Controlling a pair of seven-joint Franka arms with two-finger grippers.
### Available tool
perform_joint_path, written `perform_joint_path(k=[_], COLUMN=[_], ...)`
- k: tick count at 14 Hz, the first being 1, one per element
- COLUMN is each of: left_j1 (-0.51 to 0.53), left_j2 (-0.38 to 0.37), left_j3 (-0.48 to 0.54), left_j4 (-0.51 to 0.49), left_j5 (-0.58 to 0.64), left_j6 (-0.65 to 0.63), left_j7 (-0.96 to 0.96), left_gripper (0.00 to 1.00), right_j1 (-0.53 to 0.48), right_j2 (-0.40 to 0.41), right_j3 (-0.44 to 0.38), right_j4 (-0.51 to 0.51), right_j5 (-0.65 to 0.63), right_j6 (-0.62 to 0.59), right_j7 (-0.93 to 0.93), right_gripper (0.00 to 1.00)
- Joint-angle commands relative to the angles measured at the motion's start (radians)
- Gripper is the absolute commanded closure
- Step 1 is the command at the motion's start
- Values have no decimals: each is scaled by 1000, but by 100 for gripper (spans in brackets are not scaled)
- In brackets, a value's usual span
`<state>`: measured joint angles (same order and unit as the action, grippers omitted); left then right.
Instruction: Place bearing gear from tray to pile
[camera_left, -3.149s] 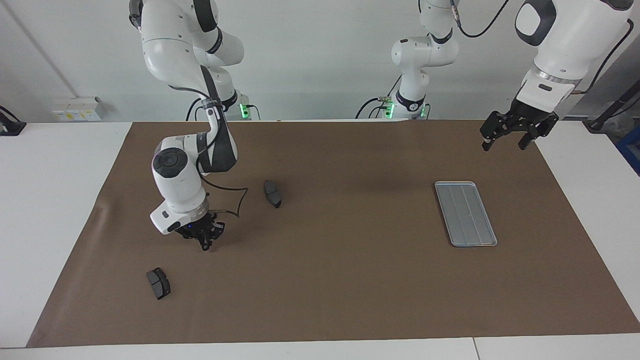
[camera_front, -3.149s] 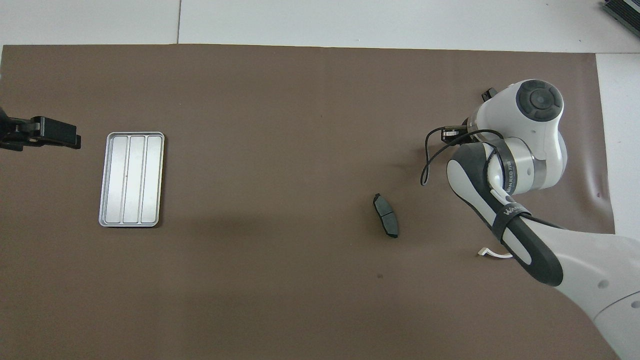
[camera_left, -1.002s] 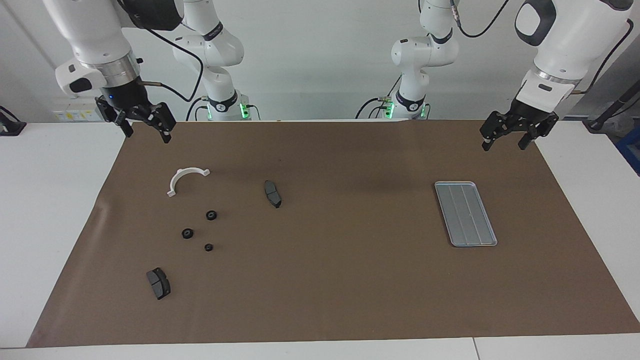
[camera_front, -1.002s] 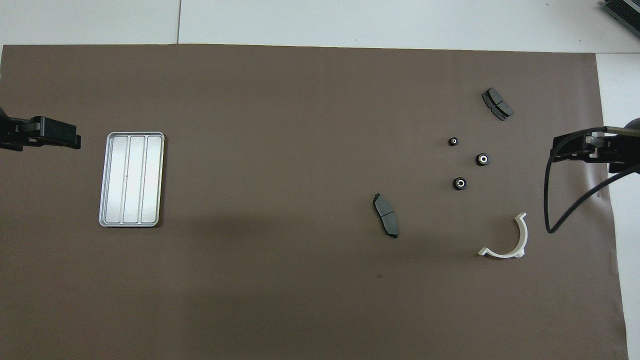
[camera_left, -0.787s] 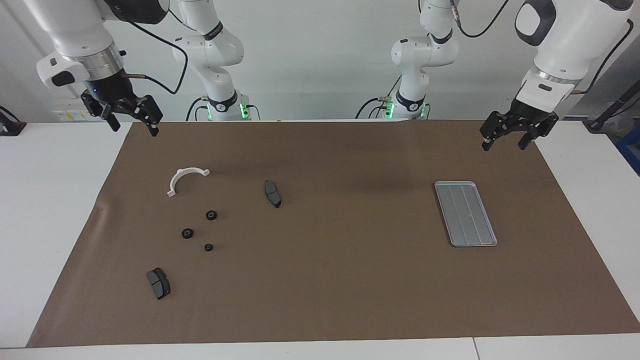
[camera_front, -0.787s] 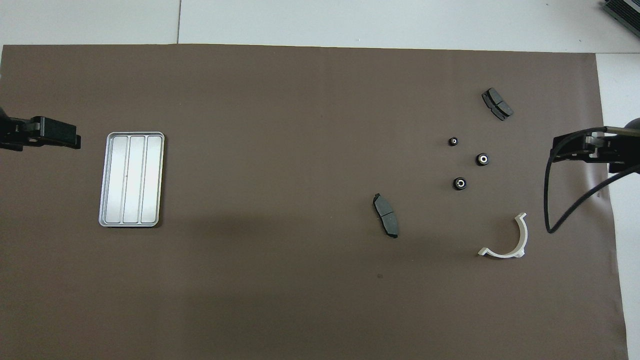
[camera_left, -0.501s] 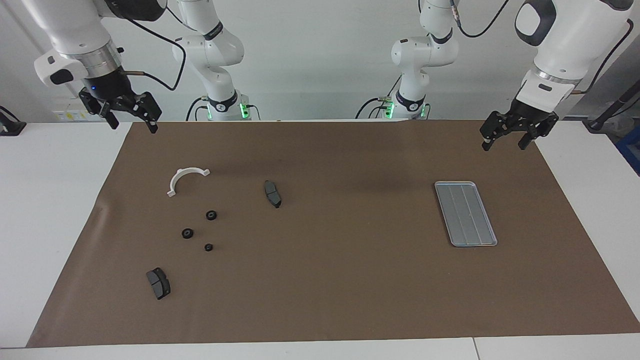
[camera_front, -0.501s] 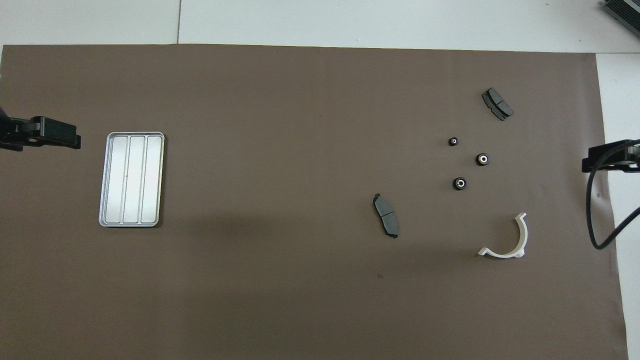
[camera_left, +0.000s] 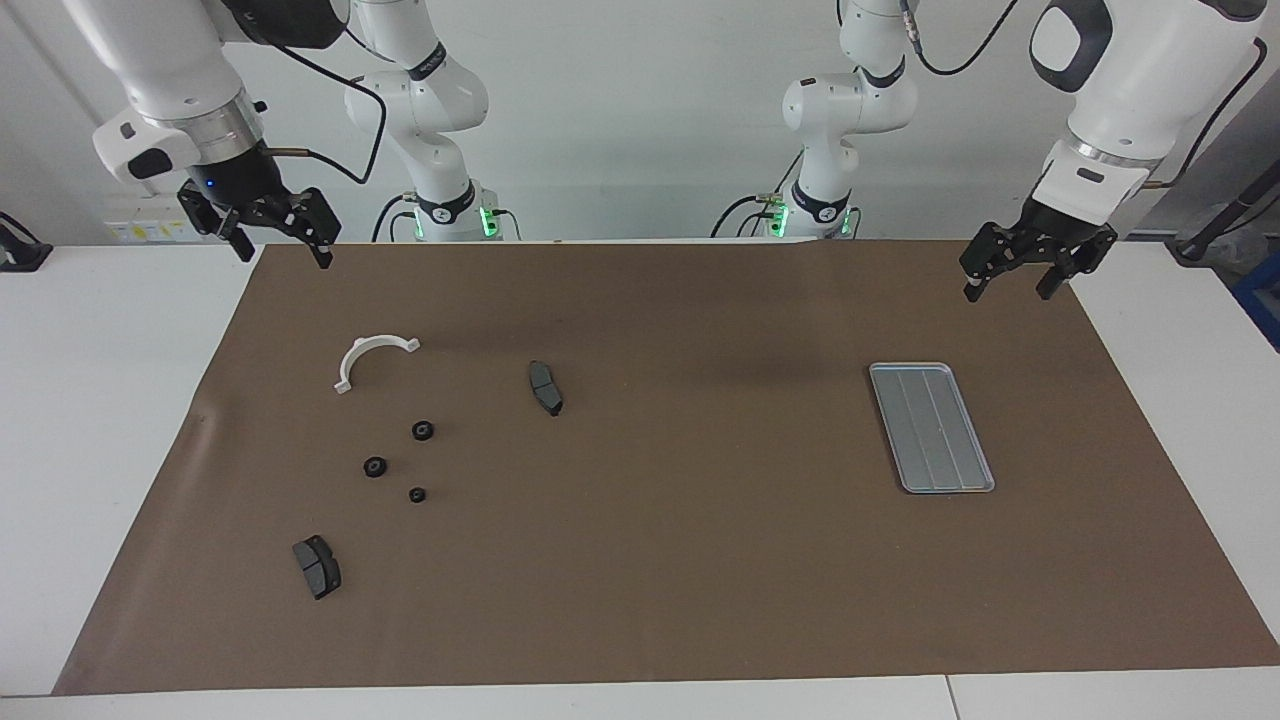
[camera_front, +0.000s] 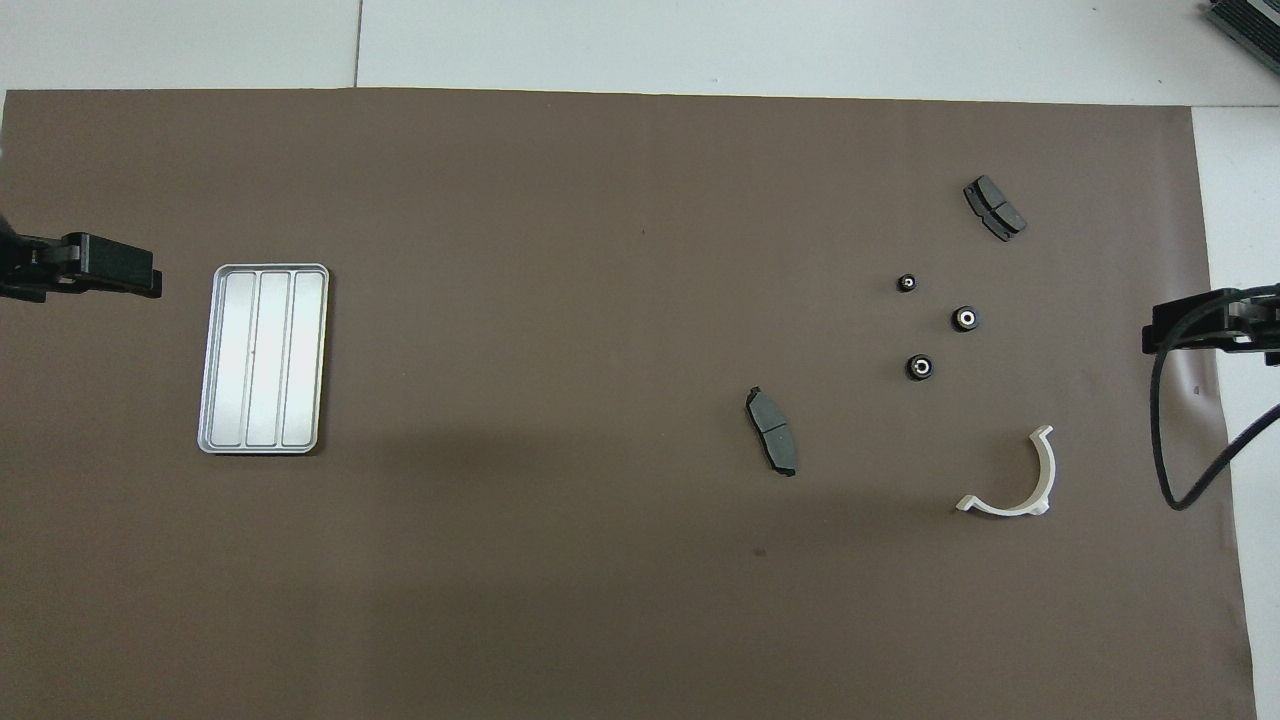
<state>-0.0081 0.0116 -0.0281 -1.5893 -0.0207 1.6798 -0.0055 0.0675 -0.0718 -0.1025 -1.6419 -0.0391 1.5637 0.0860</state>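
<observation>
Tray (camera_left: 931, 427) lies flat on the brown mat (camera_left: 700, 560) toward the left arm's end, nothing in it; pile (camera_left: 403, 463) of three small black discs sits on the mat toward the right arm's end, discs apart from each other; white half-ring bracket (camera_left: 368, 359) nearer the robots than the pile; one dark pad (camera_left: 545, 387) beside the pile toward the middle, another pad (camera_left: 317, 566) farther from the robots than the pile. Left gripper (camera_left: 1010, 280) hangs over the mat's corner near the tray, fingers apart, holding nothing; right gripper (camera_left: 280, 250) hangs over the mat's edge at its own end, fingers apart, holding nothing.
</observation>
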Motion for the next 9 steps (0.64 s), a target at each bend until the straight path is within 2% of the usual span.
perform_joint_path(k=[1, 9], left_j1=[0, 0], left_j2=[-27, -25], left_j3=[1, 1], left_j4=[-26, -26], left_j5=[12, 12], left_j6=[-6, -6], left_j7=[-13, -13], left_gripper=[0, 0], right_j1=[-3, -3], right_j2=[-22, -22], right_j3=[1, 1], right_j4=[-19, -19], right_j5=[10, 13], right_j6=[-14, -25], right_j7=[-23, -22], right_gripper=[0, 0])
